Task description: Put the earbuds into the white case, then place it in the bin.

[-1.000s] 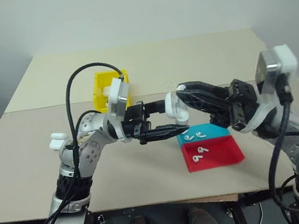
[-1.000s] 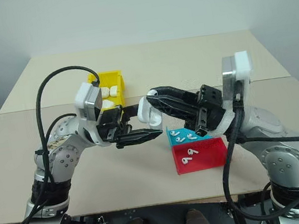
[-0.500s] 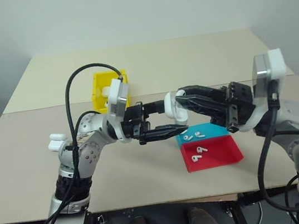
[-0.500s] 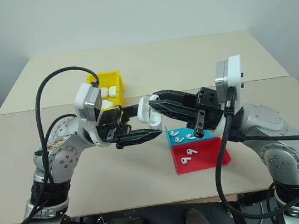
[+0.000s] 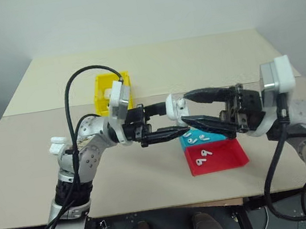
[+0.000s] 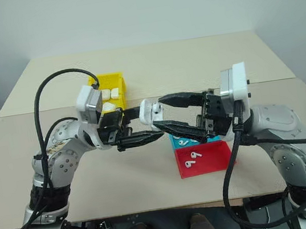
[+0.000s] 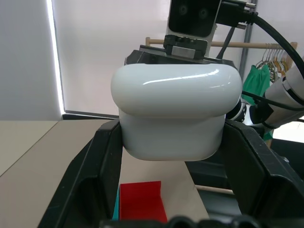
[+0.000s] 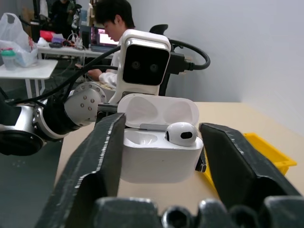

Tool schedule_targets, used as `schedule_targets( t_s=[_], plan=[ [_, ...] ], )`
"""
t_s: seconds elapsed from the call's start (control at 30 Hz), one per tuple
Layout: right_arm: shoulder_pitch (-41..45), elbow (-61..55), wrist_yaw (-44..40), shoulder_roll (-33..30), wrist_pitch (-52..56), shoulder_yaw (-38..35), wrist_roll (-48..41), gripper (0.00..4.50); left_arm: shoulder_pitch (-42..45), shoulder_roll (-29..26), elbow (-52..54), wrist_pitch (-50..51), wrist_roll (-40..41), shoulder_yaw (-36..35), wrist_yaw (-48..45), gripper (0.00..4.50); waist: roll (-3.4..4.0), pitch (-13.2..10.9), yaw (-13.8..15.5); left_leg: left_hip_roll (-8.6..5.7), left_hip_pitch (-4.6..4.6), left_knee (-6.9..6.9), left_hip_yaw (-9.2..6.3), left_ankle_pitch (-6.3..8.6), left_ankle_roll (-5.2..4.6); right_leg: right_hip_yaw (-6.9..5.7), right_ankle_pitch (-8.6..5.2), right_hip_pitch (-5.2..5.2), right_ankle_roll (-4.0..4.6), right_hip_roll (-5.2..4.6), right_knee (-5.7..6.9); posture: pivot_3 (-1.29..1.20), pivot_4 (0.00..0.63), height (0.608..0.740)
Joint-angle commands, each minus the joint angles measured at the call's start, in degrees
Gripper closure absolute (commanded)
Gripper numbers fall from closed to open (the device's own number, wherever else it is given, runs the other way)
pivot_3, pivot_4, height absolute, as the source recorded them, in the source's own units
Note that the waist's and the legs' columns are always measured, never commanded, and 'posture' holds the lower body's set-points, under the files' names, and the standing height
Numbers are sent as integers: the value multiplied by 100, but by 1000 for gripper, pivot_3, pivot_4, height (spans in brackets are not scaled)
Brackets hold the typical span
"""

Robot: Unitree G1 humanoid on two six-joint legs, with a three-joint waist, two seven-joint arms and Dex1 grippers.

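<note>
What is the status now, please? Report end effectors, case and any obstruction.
Left end effector shut on the white case. Right end effector open around it, not gripping. Lid up, one earbud seated, other socket empty. Nothing in the way.

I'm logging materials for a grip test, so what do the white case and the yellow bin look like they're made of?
The white case: seemingly hard glossy plastic; bright highlights streak its rounded shell in the left wrist view. The yellow bin: probably molded plastic, with uniform bright color, thin upright walls and a duller sheen.
</note>
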State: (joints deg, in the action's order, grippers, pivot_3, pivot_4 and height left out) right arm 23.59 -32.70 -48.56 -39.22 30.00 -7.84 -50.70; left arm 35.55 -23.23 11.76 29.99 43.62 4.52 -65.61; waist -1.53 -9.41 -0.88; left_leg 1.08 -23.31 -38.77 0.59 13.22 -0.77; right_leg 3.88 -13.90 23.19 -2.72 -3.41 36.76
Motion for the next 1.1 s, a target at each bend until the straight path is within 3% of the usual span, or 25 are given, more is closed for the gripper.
schedule_targets(
  t_s=[0.03,0.17,0.27,0.47,0.53,0.67,0.83,1.1],
  plan=[
    [193,219,-77,-202,-180,-320,163,1160,50,-11,233,-99,90,-186,46,1718,0,0,4,0,0,0,0,0,0,0,0,1,0,0,0,0,150,740],
    [557,972,-548,-678,-285,-531,395,1160,-60,-146,311,-74,73,-302,86,1718,0,-1,5,-2,-4,0,5,0,0,0,0,1,-1,-3,-5,0,150,740],
    [1083,1622,-1142,-1044,-439,-238,785,1160,-117,-189,363,-88,80,-390,161,1718,2,-2,-5,-1,-2,2,15,0,0,1,0,1,0,-2,-6,0,150,740],
    [2398,3176,-2664,-1385,-1077,1583,2638,1160,-207,-95,508,-149,8,-399,373,1718,3,-2,-57,4,2,8,42,0,0,2,-1,5,3,1,-6,0,150,740],
    [3077,3882,-2888,-1242,-835,2465,3529,1160,-242,-71,590,-139,17,-422,458,1718,3,-3,-61,3,-1,7,44,0,0,2,-1,6,2,0,-6,0,150,740],
    [3756,4522,-3476,-1053,-633,3396,4406,2018,-276,-103,653,-108,45,-464,506,1718,4,-3,-51,3,-15,8,46,0,0,5,0,29,4,-1,0,0,150,740],
    [4004,4971,-3883,-854,-696,4018,5193,2018,-332,-122,697,-112,36,-497,602,1718,5,-3,20,-1,-93,0,15,0,0,6,3,110,2,-7,7,0,150,740],
    [3886,5271,-3871,-357,-753,4429,5941,2018,-441,-76,801,-127,65,-479,690,1718,5,-3,13,-3,-95,2,10,1,-1,3,3,110,2,-12,5,0,150,740]
  ],
)
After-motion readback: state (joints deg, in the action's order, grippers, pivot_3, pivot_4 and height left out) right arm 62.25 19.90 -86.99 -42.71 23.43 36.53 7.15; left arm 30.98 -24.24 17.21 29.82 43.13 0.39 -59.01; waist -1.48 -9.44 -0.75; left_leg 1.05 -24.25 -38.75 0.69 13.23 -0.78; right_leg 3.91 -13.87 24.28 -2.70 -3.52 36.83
